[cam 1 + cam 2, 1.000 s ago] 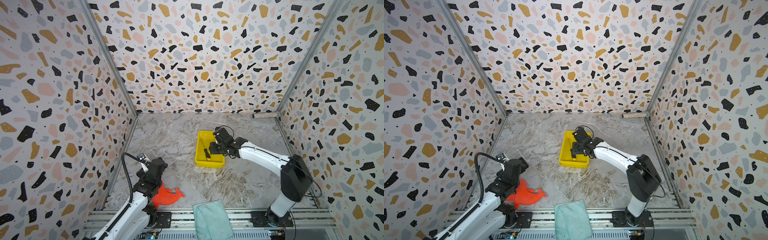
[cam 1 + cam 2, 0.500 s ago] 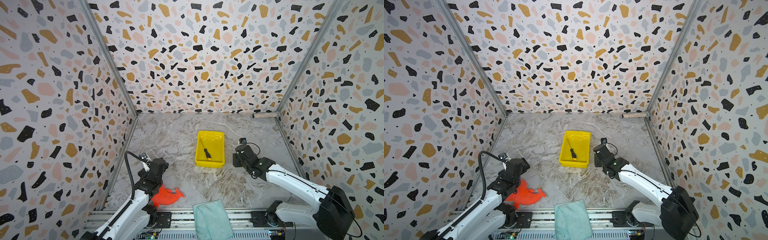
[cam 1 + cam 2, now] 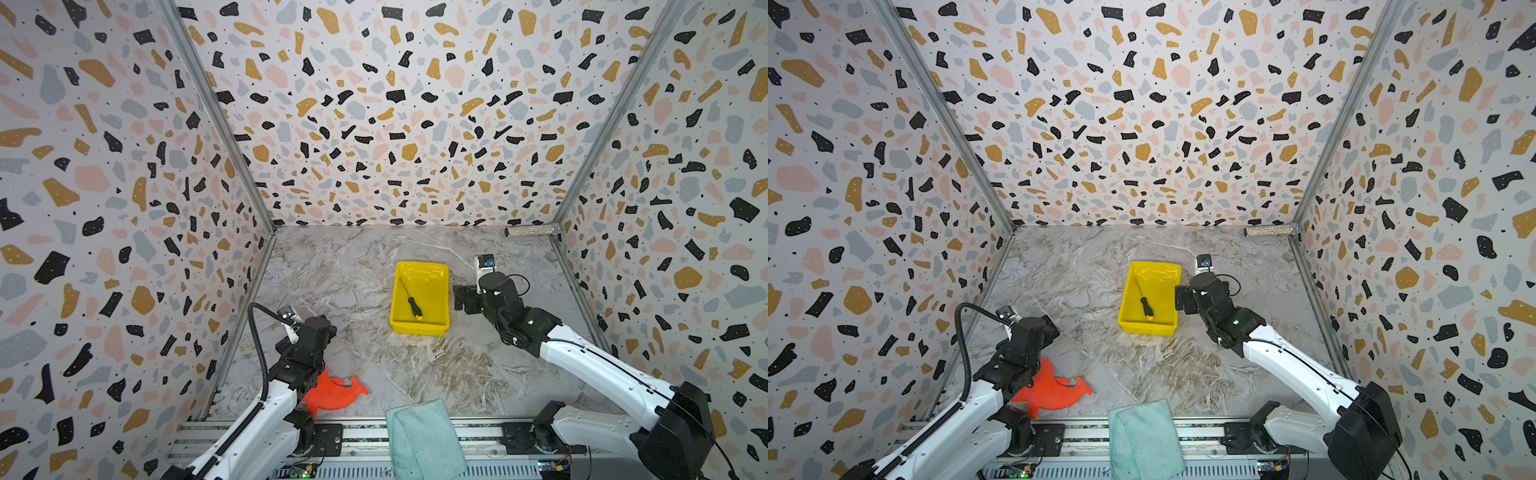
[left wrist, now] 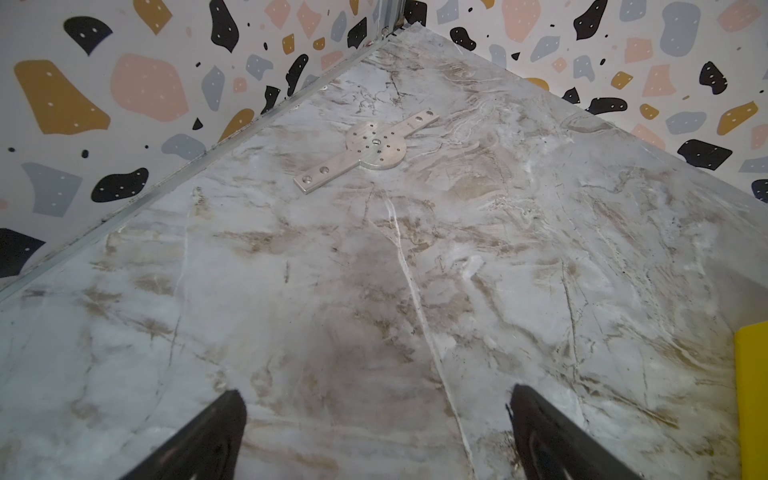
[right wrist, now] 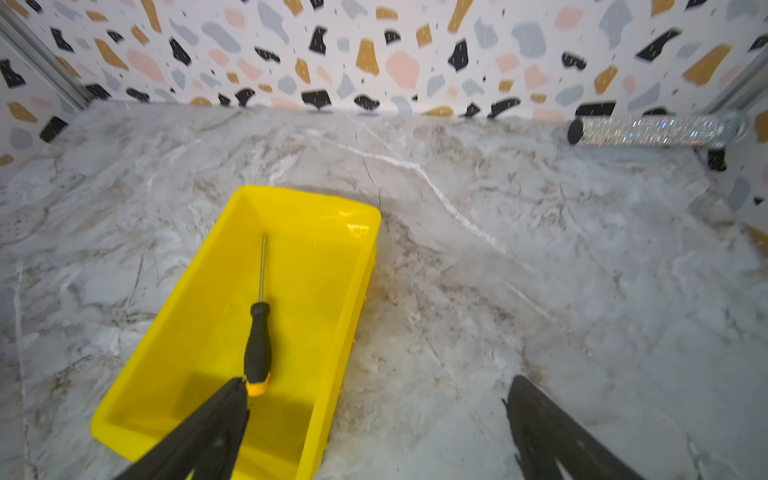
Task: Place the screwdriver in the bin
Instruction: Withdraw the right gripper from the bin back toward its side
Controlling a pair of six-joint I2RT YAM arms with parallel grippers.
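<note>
- Inside the bin (image 3: 417,329), on its floor: the screwdriver (image 3: 412,302) lies flat and at a slant. The shaft points to the far end and the orange-tipped handle to the near end. Its whole length sits within the walls, with nothing over the rim.
- Right gripper (image 5: 377,381): jaws spread wide with nothing between them, so the tool is released.
- The right wrist view shows one finger (image 5: 216,419) overlapping the handle tip. Both top views put the gripper just beside the bin's right wall, outside it and clear of the tool, so I read the overlap as line of sight, not contact.
- Judgement: the slanted lie suits a tool let go over the middle of the bin. The bin is longer than the tool, so no careful lining-up is needed.
- Left gripper (image 4: 374,391): jaws apart and empty, over bare table near the left wall, well apart from the bin. Judged to be parked there so the right arm has the bin to itself.
- Other items:
  - a metal plate (image 4: 370,149) lies flat on the table ahead of the left gripper;
  - an orange shape (image 3: 336,392) lies partly under the left arm;
  - a cloth (image 3: 424,436) hangs over the front edge;
  - a glitter tube (image 3: 532,230) lies in the far right corner.
  - None of these touches the bin.
- Status: the task looks done. What is left, as I judge it, is to draw the right arm off without nudging the bin wall it stands next to.
</note>
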